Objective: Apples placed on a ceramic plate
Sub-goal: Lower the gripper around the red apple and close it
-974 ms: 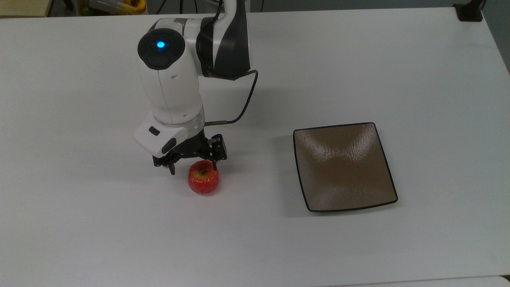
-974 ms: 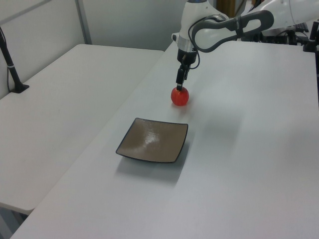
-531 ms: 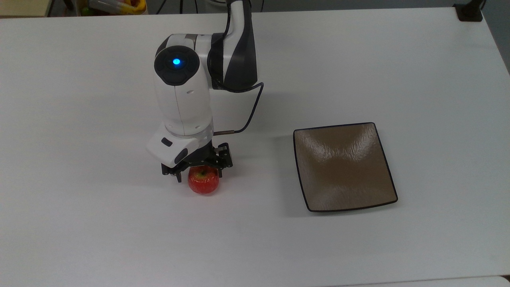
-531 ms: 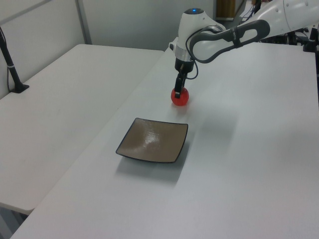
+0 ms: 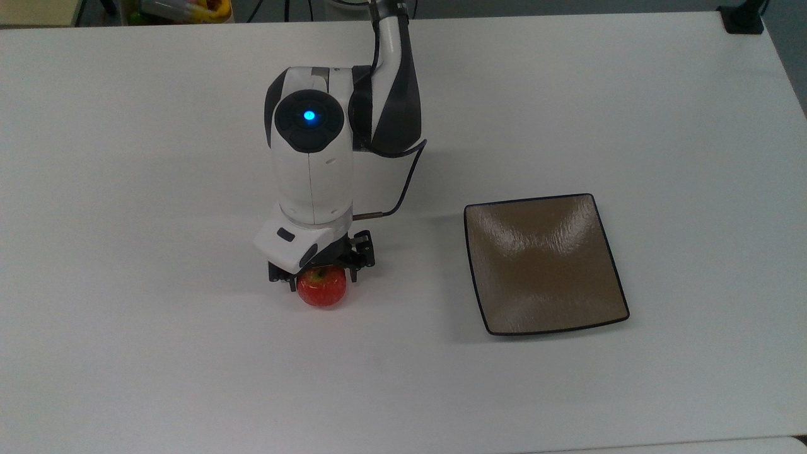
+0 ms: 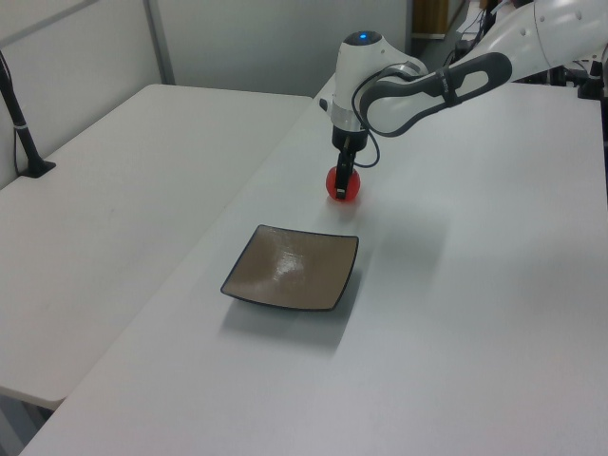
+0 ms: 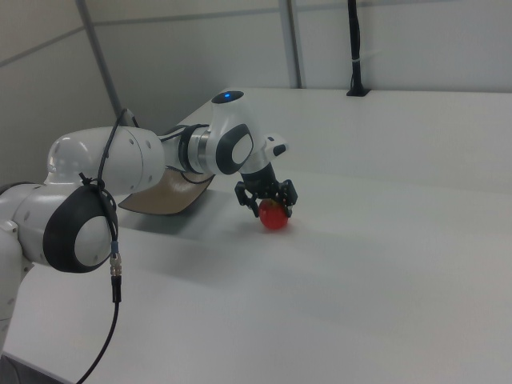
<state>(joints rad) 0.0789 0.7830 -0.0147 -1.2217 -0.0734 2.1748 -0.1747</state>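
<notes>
Gripper (image 5: 322,277): poised right over the apple (image 5: 322,290), black fingers spread either side of its top; not closed on the fruit as far as can be judged.
Table (image 5: 126,353): white, matte, bearing everything.
Arm (image 5: 310,164): white Panda wrist with a blue light, pointed straight down.
Ceramic plate (image 5: 545,261): square, glossy brown, dark rim, bare; well apart from the apple toward the top view's right.
Apple, place: on the table, directly under the gripper; not yet on the plate.
Apple, handling: probably light, firm, smooth and rounded, so likely to slip or roll; best taken across its widest middle, fingers low past the shoulder.
Hidden: upper edge of the apple behind the gripper body in the top view; fingertip contact hard to make out in the left view (image 6: 343,183) and right view (image 7: 273,214).
</notes>
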